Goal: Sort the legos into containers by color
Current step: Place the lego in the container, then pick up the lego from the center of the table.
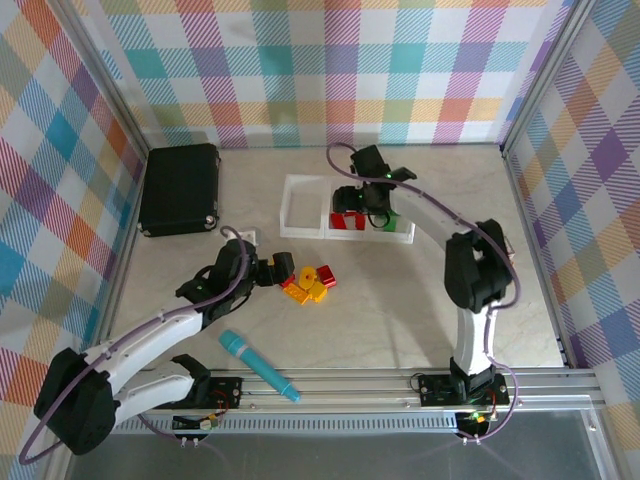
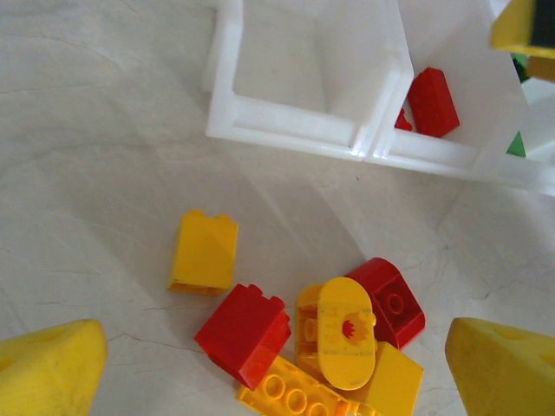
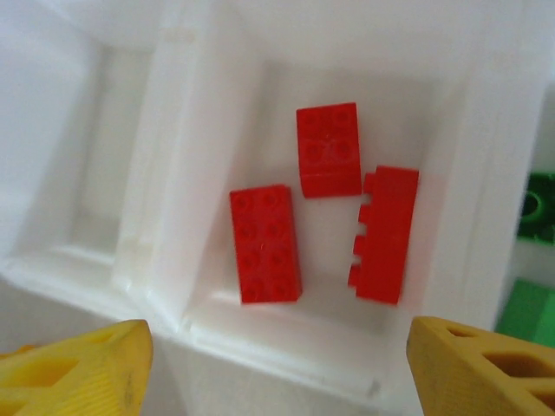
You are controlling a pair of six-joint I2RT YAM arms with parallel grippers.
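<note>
The white three-compartment tray (image 1: 300, 205) lies at the table's middle back. Its left compartment (image 2: 303, 61) is empty. Three red legos (image 3: 264, 244) (image 3: 329, 149) (image 3: 384, 234) lie in the middle one, and green legos (image 3: 531, 312) sit in the right one. My right gripper (image 3: 277, 373) hovers open over the middle compartment with nothing between its fingers. My left gripper (image 2: 277, 373) stands open well above the table, at the left side of a loose pile: a yellow brick (image 2: 204, 251), a red brick (image 2: 244, 334), a yellow oval piece (image 2: 347, 334), a dark red rounded brick (image 2: 390, 299) and a yellow plate (image 2: 295, 399).
A black case (image 1: 180, 188) lies at the back left. A teal marker (image 1: 258, 365) rests near the front rail, left of centre. Plaid walls close in the left, back and right sides.
</note>
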